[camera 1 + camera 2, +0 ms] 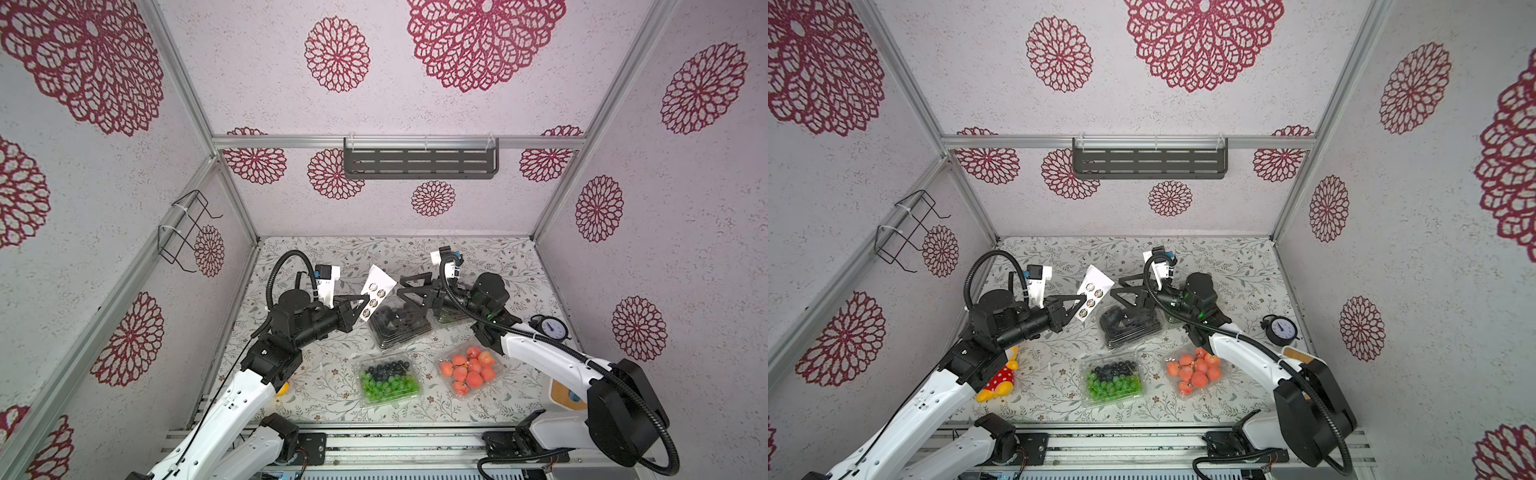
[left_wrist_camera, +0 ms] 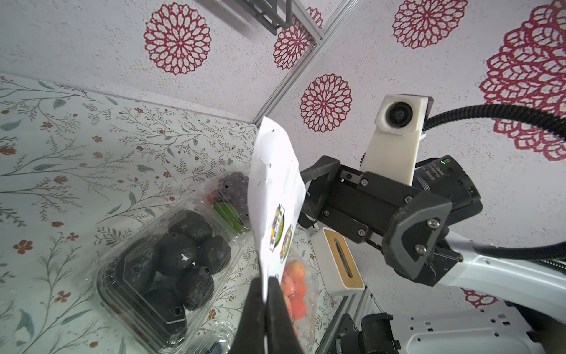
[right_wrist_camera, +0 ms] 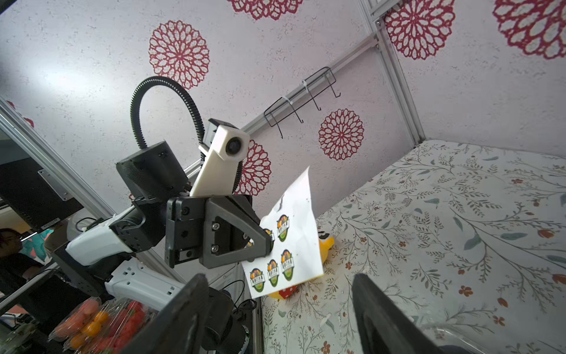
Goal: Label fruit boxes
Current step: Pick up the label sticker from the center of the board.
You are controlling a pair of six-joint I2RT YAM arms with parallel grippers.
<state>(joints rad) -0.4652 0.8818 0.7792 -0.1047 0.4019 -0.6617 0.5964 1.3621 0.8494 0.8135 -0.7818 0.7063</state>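
The table (image 1: 490,257), covered in a leaf-and-flower print, is seen from above in both top views. The left arm (image 1: 232,399) is stretched in from the near left corner and the right arm (image 1: 536,349) from the near right, and their ends are brought close together above the middle of the table.

Four clear fruit boxes are laid on the table in two rows. The box of black fruit (image 1: 399,324) is placed at the middle. The box of dark purple fruit (image 2: 232,190) lies just beside it and is largely hidden under the right arm in the top views. Nearer the robot, the box of green and blue fruit (image 1: 388,380) and the box of orange-red fruit (image 1: 471,370) are set side by side, apart from each other.

A yellow and red plush toy (image 1: 1000,376) is lodged beside the left arm.

A white sticker sheet (image 1: 376,291) is held up off the table, above the black fruit, with round stickers shown on its lower part. It is pinched at its left edge by the clenched left fingers (image 2: 266,302). The right fingers (image 1: 402,287) are spread apart just beside the sheet, and nothing is gripped between them.

A small black clock (image 1: 550,328) is stood near the right wall.
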